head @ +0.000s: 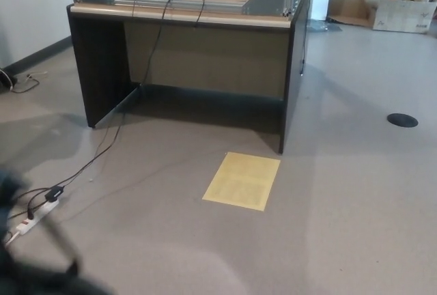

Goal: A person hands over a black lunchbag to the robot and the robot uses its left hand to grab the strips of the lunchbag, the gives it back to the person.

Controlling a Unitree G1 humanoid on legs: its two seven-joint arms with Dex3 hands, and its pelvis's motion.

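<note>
Dark blurred mass (31, 254) at 7 o'clock, likely the lunchbag arriving for handover, too smeared to confirm; left hand only a blur at the left edge, so finger state cannot be told. Desk (184, 56) at 12 o'clock; yellow sheet (242, 181) at centre.

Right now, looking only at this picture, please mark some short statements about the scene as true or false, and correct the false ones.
1. A yellow sheet lies flat on the floor in front of the desk. True.
2. A white power strip lies on the floor at the left. True.
3. A robot hand clearly grips the lunchbag's straps. False: only a dark blur shows at the lower left; no grip can be made out.
4. The cardboard box stands on the desk. False: it sits on the floor at the far right.
</note>
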